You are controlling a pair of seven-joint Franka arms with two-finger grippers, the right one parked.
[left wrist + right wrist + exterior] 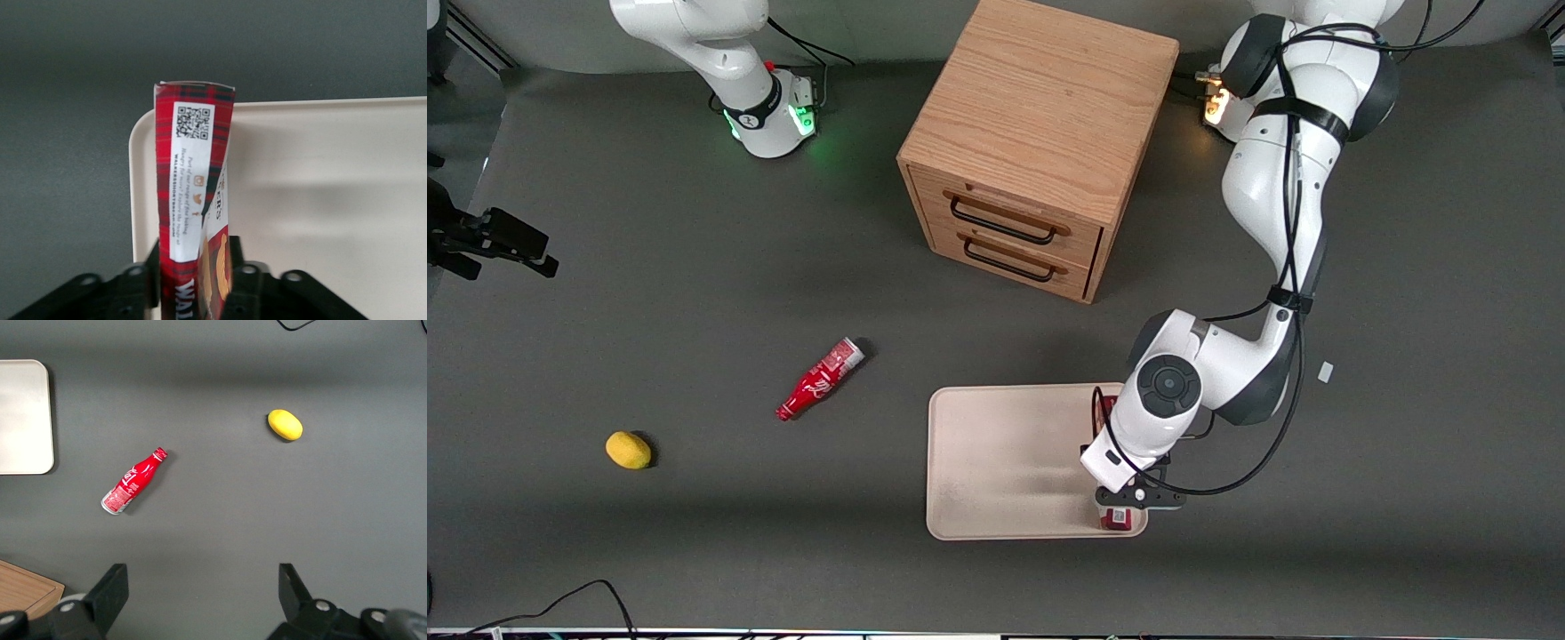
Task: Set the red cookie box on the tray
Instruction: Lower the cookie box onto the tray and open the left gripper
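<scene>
End effector (190, 283) clamped on the red cookie box (193, 180), fingers (137, 283) pressing both long faces w/ the box standing on its narrow edge. In front view it's lower right of center, over the tray (996, 462) edge toward the working arm's end of the bench (694, 551). Box runs along that rim, mostly hidden under my wrist; only its ends show. Can't tell if it's touching the tray floor yet or just above.

Risks as I see it: box is right by the rim, so if I let go here it could land on the lip, tip over, and slide partly onto the bench. It's slim and on edge, so prob topples flat on release; falling outward = off tray. I'd nudge toward tray center before opening. Red bottle (819, 380), lemon (628, 450), drawer cabinet (1040, 142) well apart, no collision worry.
</scene>
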